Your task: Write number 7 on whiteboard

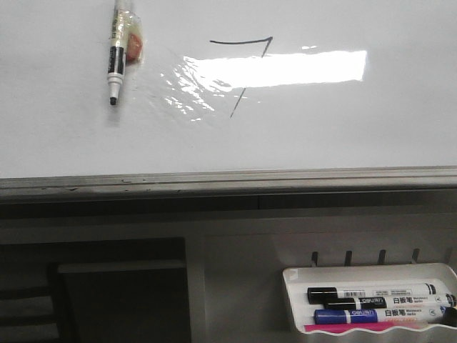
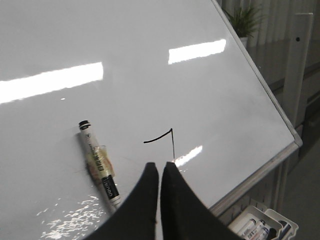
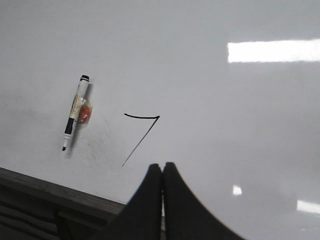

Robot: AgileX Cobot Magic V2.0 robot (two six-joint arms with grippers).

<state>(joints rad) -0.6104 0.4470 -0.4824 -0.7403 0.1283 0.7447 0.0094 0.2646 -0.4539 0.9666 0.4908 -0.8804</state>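
The number 7 (image 1: pixel 243 71) is drawn in thin dark lines on the whiteboard (image 1: pixel 357 128), with a top stroke and a long down-left diagonal. It also shows in the left wrist view (image 2: pixel 165 136) and the right wrist view (image 3: pixel 142 132). A black-and-white marker (image 1: pixel 118 53) with tape and an orange blob lies stuck on the board left of the 7; it also shows in the left wrist view (image 2: pixel 100 165) and the right wrist view (image 3: pixel 75 112). My left gripper (image 2: pixel 160 165) is shut and empty, off the board near the 7. My right gripper (image 3: pixel 162 166) is shut and empty, below the 7.
A grey metal rail (image 1: pixel 228 179) runs along the board's bottom edge. A small white tray (image 1: pixel 371 300) at the lower right holds several markers. A wrinkled shiny film patch (image 1: pixel 186 89) lies between the marker and the 7.
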